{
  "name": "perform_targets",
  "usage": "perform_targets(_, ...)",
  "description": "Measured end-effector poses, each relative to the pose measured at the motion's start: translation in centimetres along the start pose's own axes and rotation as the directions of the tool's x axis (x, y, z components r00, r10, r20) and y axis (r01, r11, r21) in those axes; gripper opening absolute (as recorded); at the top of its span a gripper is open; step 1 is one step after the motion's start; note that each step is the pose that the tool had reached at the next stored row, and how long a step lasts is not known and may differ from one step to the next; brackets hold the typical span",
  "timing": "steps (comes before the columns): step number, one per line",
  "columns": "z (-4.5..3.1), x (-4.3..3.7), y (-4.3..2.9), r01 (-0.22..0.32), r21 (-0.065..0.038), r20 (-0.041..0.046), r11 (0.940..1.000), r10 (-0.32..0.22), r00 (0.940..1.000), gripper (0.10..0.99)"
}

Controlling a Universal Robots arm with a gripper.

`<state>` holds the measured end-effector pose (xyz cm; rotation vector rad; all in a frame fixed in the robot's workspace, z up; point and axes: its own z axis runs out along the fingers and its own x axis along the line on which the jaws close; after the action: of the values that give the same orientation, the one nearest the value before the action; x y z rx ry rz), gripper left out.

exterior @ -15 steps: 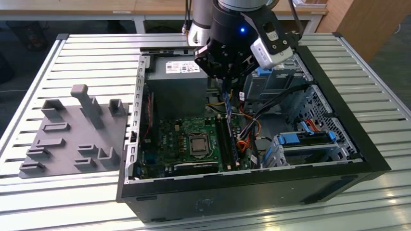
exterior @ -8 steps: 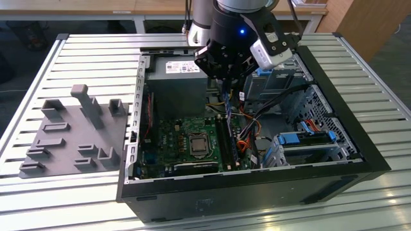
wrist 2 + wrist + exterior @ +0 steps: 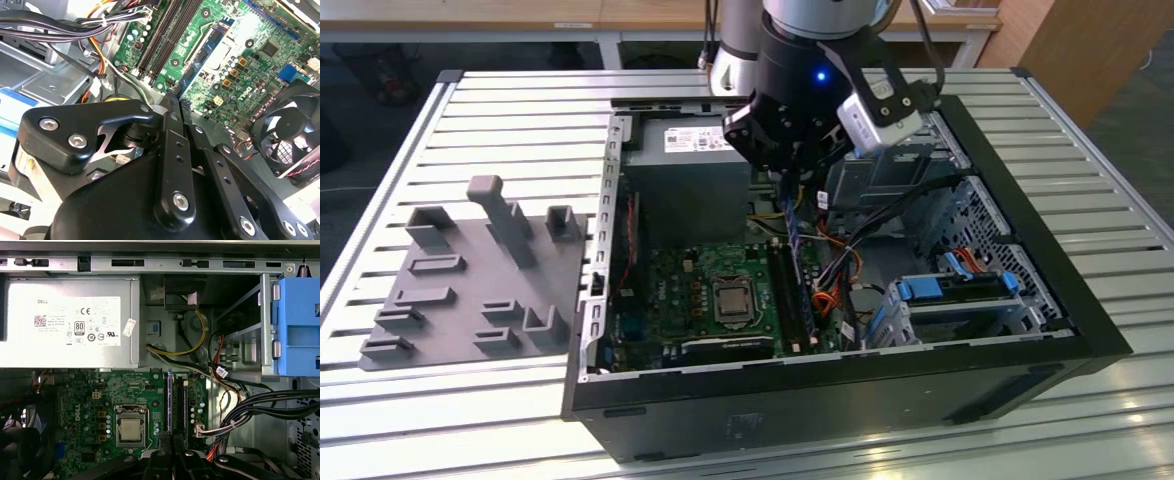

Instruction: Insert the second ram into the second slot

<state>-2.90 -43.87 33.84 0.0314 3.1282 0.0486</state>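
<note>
My gripper [image 3: 790,175] hangs inside the open computer case, over the green motherboard [image 3: 707,290]. Its black fingers [image 3: 170,112] are pressed together on the second ram [image 3: 202,57], a thin blue stick seen edge-on, which reaches from the fingertips toward the board. In the first wrist view the ram [image 3: 168,400] runs parallel to the black memory slots [image 3: 179,405], right beside them, with the gripper [image 3: 172,452] behind it. In the exterior view the ram [image 3: 789,215] points down, above the slots [image 3: 790,295]. Whether it touches the second slot I cannot tell.
The silver power supply [image 3: 65,325] sits beyond the board. A CPU socket [image 3: 131,429] lies beside the slots, and cable bundles [image 3: 260,405] and a blue drive-bay latch [image 3: 297,330] crowd the other side. A fan [image 3: 290,135] is close. A grey fixture plate [image 3: 467,280] lies on the exterior view's left.
</note>
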Motion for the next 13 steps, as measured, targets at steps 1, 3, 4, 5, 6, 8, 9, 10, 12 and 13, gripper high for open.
perform_targets(1, 0.03, 0.00, 0.00, 0.000, 0.000, 0.0000, 1.0000, 0.000, 1.0000, 0.133)
perform_targets(3, 0.09, 0.00, 0.00, 0.000, 0.000, -0.0001, 1.0000, 0.000, 1.0000, 0.133)
perform_targets(4, 0.11, 0.00, -0.01, 0.000, 0.000, -0.0002, 1.0000, 0.000, 1.0000, 0.133)
perform_targets(5, 0.14, 0.00, -0.01, 0.000, 0.000, -0.0003, 1.0000, 0.000, 1.0000, 0.133)
perform_targets(6, 0.16, 0.00, -0.01, 0.000, 0.000, -0.0003, 1.0000, 0.000, 1.0000, 0.133)
perform_targets(8, 0.21, 0.00, -0.01, 0.000, 0.000, -0.0003, 1.0000, 0.000, 1.0000, 0.133)
perform_targets(9, 0.23, 0.00, -0.01, 0.000, 0.000, -0.0004, 1.0000, 0.000, 1.0000, 0.133)
perform_targets(10, 0.25, 0.00, -0.02, 0.000, 0.000, -0.0004, 1.0000, 0.000, 1.0000, 0.133)
perform_targets(12, 0.29, 0.00, -0.02, 0.000, 0.000, -0.0004, 1.0000, 0.000, 1.0000, 0.133)
perform_targets(13, 0.31, 0.00, -0.02, 0.000, 0.000, -0.0005, 1.0000, 0.000, 1.0000, 0.133)
